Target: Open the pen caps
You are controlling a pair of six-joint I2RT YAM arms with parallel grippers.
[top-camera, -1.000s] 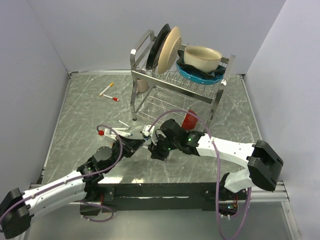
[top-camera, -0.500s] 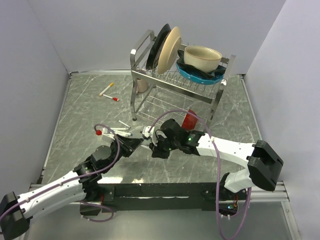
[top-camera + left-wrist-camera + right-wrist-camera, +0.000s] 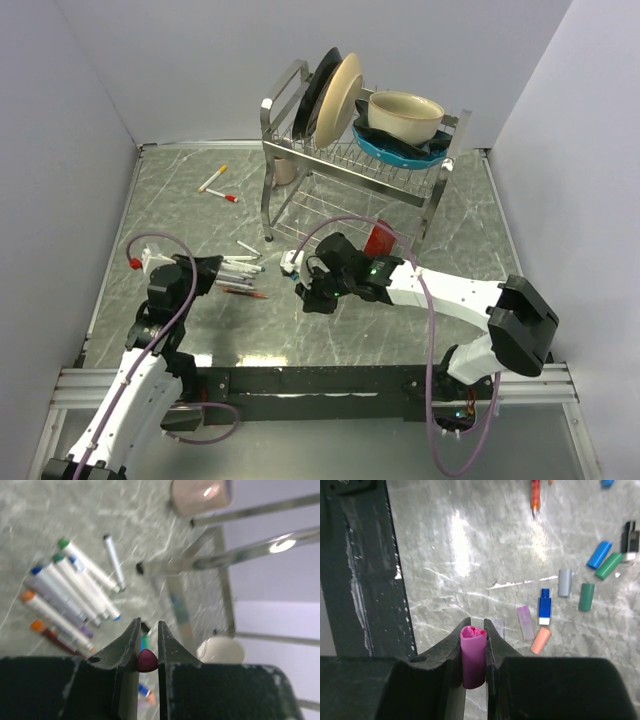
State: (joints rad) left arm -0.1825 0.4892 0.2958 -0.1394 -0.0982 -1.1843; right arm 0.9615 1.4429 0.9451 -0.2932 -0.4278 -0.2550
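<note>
My right gripper [image 3: 475, 630] is shut on a pink pen cap [image 3: 472, 655], held upright with its hollow mouth showing; in the top view this gripper [image 3: 308, 295] hovers over the table's middle. My left gripper [image 3: 147, 645] is shut on the dark pink end of a pen [image 3: 146, 660], seen end-on, the barrel hidden. In the top view the left gripper [image 3: 210, 268] sits at the left, beside several uncapped pens [image 3: 240, 266]. Loose caps lie on the table: blue [image 3: 598, 554], green [image 3: 586, 596], grey [image 3: 564, 582], purple [image 3: 525, 622], salmon [image 3: 540, 640].
A steel dish rack [image 3: 350, 160] with plates and bowls stands at the back. Its leg [image 3: 172, 595] and a cup [image 3: 200, 492] lie ahead of the left gripper. Two capped pens, yellow [image 3: 213, 179] and red [image 3: 225, 196], lie far left. An orange pen [image 3: 535, 495] lies at the near end of the uncapped pens.
The two grippers met at the table's middle. The right gripper closed on the pink cap, and the left arm swung away to the left with the pen.
</note>
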